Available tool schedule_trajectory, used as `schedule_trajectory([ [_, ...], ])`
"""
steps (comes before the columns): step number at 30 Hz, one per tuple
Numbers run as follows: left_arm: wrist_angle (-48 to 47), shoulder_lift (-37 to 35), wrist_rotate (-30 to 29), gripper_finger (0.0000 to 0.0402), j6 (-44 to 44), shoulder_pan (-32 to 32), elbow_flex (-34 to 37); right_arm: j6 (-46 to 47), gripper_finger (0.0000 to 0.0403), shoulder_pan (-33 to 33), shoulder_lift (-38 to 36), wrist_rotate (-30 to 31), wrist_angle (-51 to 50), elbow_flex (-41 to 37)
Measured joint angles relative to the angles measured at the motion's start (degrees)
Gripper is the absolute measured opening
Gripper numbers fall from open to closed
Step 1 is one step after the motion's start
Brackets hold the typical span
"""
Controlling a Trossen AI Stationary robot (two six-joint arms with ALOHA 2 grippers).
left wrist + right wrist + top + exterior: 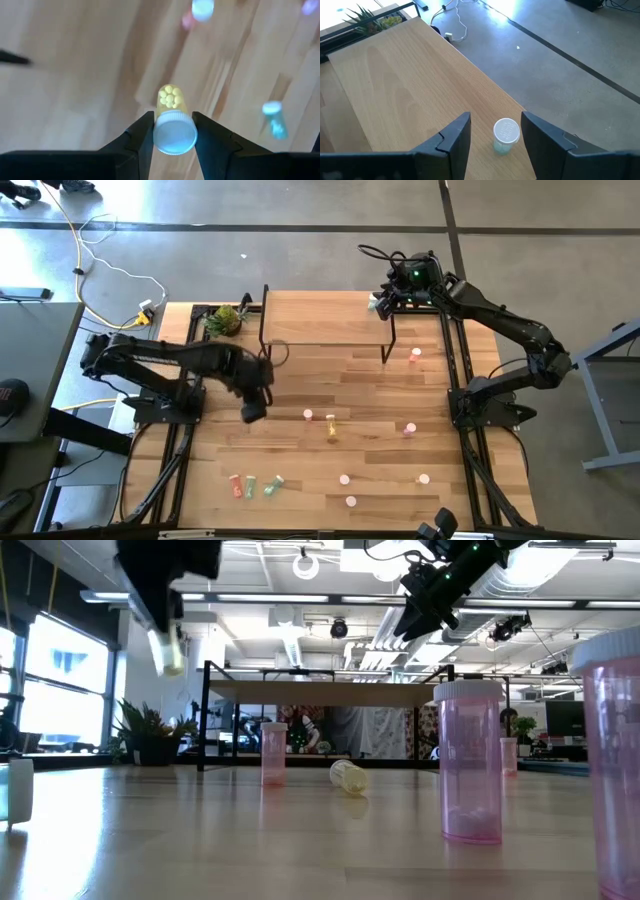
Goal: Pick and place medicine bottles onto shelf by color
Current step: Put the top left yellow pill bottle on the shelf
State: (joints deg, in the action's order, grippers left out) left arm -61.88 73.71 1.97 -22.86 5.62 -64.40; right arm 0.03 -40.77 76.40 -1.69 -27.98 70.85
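Wooden slats make up the counter (380,395) in the high view; the left pincer (252,412) hangs above its left-centre, the right pincer (381,301) over the shelf (320,318) at its right end; pink bottles (409,429) stand scattered on the counter. Low view: the left pincer (168,645) grips a yellow bottle (171,652) aloft. Left wrist view: its fingers (142,135) clamp that capped bottle (172,122). Right wrist view: the right pincer (495,134) stands open around a pale-capped bottle (506,135) upright near the shelf's (410,95) edge.
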Motion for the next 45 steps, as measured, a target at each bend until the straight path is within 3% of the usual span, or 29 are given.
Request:
schedule_trajectory([
  [9, -0.46, -0.02, -6.85, 0.0113, 9.46, 11.24, -12.03, 0.00, 0.0165, 0.00, -0.02, -0.02, 0.01, 0.00],
  [18, 0.19, 0.02, -13.21, 0.0113, 19.33, 23.80, -18.64, 0.15, 0.0165, 0.00, -0.02, -0.02, 0.01, 0.00],
  [26, 5.61, 1.43, -12.77, 0.0113, 29.51, 34.45, -23.03, 0.19, 0.0165, 0.00, -0.01, 0.28, 0.04, 0.00],
  [33, 5.55, 7.47, -8.66, 0.0113, 35.50, 42.42, -29.25, 0.20, 0.0165, 0.00, -0.02, 5.96, 0.39, 0.01],
  [45, -2.18, 19.81, -4.48, 0.0113, 40.64, 45.12, -40.83, 2.99, 0.0165, -0.07, 0.00, 6.21, 0.28, 0.00],
])
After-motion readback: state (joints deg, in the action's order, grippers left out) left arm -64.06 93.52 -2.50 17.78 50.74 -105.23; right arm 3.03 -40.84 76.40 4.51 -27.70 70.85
